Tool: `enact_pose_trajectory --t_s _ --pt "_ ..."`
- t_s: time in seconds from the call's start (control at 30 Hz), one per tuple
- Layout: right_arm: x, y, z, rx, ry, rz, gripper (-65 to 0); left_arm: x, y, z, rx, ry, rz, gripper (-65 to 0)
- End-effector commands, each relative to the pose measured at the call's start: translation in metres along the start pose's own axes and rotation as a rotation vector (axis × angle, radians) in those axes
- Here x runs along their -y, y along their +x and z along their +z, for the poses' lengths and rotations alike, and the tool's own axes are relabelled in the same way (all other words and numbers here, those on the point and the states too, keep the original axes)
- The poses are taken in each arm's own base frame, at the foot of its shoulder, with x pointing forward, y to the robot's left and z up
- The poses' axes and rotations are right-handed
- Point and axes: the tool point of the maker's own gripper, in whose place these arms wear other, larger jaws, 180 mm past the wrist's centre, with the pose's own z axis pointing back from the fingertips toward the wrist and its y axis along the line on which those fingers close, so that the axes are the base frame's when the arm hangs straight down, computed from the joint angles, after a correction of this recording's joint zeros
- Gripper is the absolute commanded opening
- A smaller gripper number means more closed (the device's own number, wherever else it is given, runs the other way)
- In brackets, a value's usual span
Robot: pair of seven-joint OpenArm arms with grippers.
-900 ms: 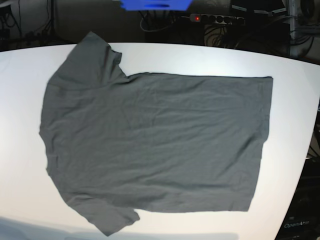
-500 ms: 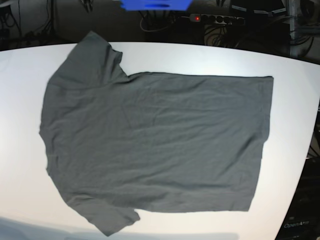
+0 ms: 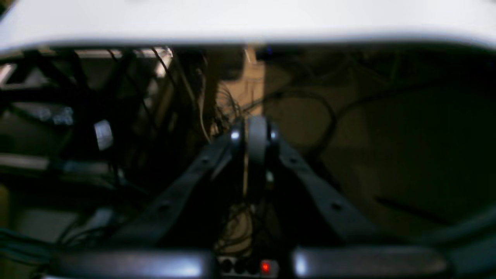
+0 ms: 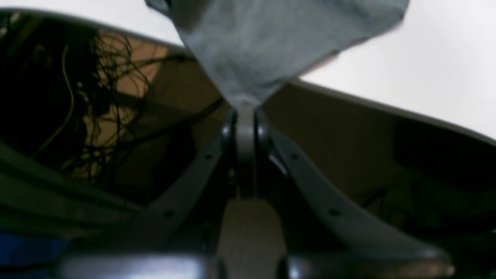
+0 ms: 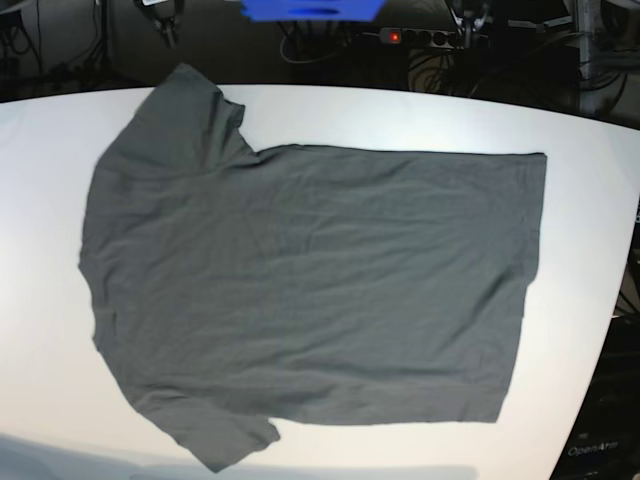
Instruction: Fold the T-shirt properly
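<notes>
Here, wrinkled grey cotton T-shirt [image 5: 310, 290] flat on smooth white table [image 5: 590, 200], both pincers [image 3: 254, 135] [image 4: 245, 128] together, empty

T-shirt [image 5: 310, 290]: spread flat on the table [image 5: 590, 200], taking up most of it, neck end toward base view's left, hem toward the right
Sleeves: one reaches the far-left table edge, the other the near edge
Power strip [image 5: 435, 38]: behind the table, off its far side
Right gripper [image 4: 245, 116]: just off the table edge, right by the sleeve tip
Left gripper [image 3: 254, 133]: off the table's far edge, apart from the shirt
</notes>
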Motion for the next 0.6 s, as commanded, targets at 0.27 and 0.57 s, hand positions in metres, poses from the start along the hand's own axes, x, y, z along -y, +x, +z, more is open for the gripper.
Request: enact_pose_trajectory --t_s 0.27,0.57 --pt "-0.002 0.010 -0.022 -0.007 0.039 -0.035 -64.0 0.001 0.020 -0.013 -0.009 -0.002 0.001 -63.9" --pt "-0.013 0.011 -0.029 -0.010 0.080 -0.059 -40.3 0.002 0.019 -0.019 -0.028 -0.003 0.002 -63.9"
